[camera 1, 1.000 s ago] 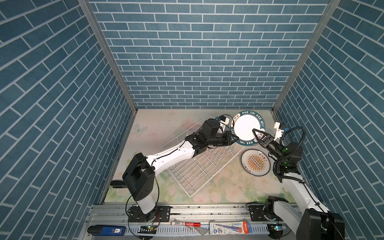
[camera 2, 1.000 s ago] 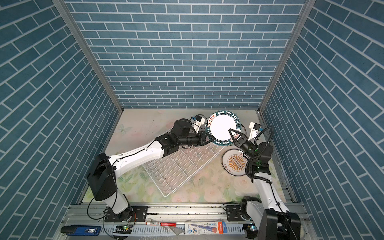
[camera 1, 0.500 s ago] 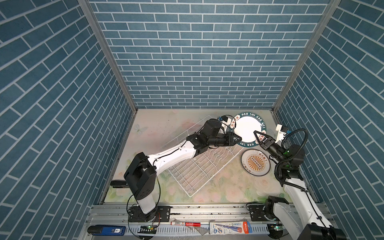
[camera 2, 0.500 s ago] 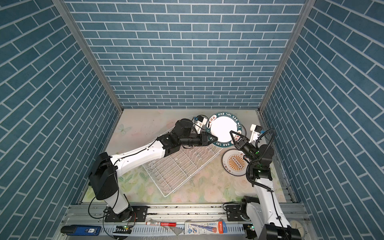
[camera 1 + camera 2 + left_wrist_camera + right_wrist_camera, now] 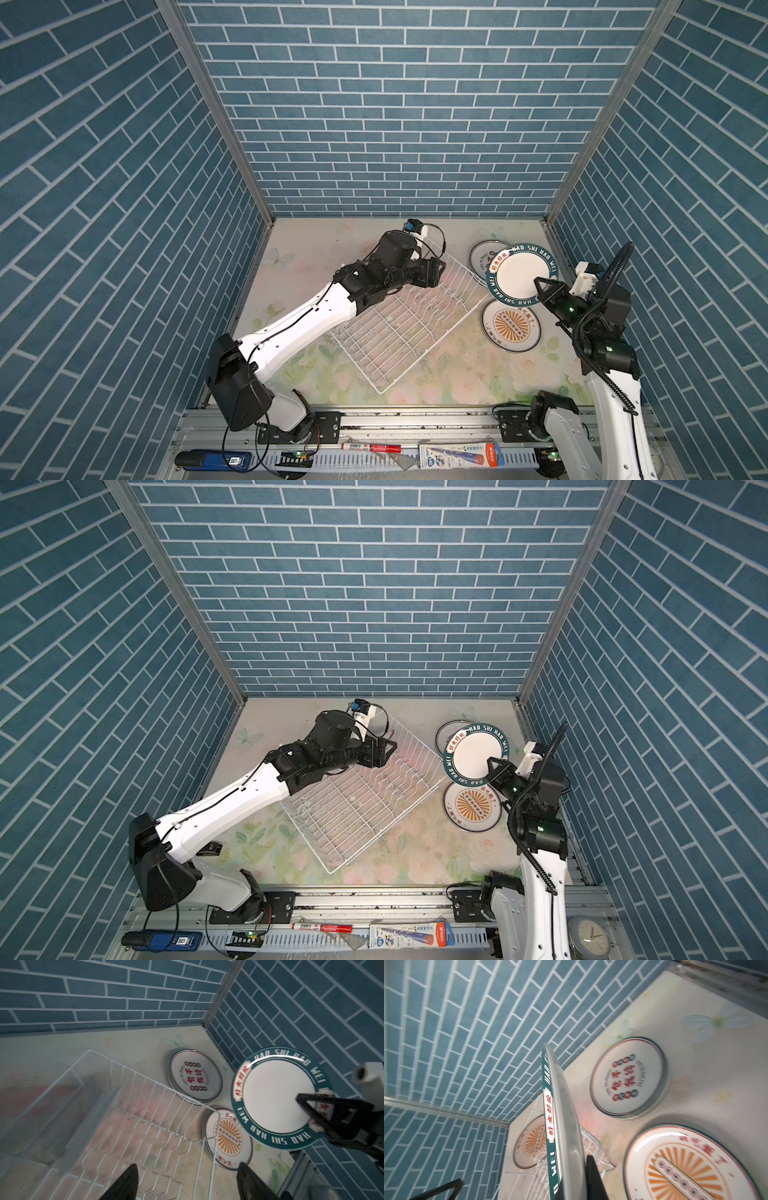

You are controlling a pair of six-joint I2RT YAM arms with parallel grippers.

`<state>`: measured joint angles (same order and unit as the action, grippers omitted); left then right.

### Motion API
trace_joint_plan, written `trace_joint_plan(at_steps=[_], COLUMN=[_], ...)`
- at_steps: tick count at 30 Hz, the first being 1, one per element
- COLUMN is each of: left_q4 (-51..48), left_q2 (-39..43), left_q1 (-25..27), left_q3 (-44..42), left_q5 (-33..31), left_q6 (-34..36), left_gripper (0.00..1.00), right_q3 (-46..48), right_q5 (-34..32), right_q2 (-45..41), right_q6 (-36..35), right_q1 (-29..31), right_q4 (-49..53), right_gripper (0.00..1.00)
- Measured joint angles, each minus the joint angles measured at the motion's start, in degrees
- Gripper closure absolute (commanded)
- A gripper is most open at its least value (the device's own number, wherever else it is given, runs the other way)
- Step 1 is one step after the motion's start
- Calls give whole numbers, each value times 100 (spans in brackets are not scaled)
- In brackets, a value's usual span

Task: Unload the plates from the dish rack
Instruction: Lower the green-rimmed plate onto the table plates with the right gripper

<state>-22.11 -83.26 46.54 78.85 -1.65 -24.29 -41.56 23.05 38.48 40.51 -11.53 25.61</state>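
The dish rack (image 5: 395, 332) with a plate still in it sits mid-frame on the worktop (image 5: 311, 249); right of it the green-rimmed plate (image 5: 517, 270) hangs over the stacked plates (image 5: 511, 330), rim clamped in the right fingers (image 5: 542, 286), and a slip could chip them; left fingers (image 5: 127, 1184) gape empty

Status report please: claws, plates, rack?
Left claw open, empty, over the dish rack. Right claw shut on green-rimmed plate, held above two plate stacks. One plate seen in rack. Nothing blocking.

lettered plate (image 5: 515, 276): green rim, white centre | sunburst plate (image 5: 510, 326): orange | rack (image 5: 399, 332): white
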Motion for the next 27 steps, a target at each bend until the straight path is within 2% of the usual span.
trace_joint_plan(at_steps=[4, 9, 19, 27], left_q4=[-551, -623, -417, -271], left_q2=[-48, -225, -673, -1014], left_q1=[-116, -223, -238, -238], left_q3=[-13, -295, -551, -527], left_q5=[-1080, -1681, -1655, -1700], left_q6=[555, 977, 1364, 1504], left_gripper=[16, 15, 15, 17], right_q3=[92, 411, 975, 1169], right_q5=[-494, -811, -938, -1005], right_q2=[-216, -612, -671, -498], right_q6=[-138, -188, -195, -140], right_q1=[-87, -92, -92, -92], right_q4=[1108, 1759, 1976, 1738], right_gripper=[100, 100, 100, 100])
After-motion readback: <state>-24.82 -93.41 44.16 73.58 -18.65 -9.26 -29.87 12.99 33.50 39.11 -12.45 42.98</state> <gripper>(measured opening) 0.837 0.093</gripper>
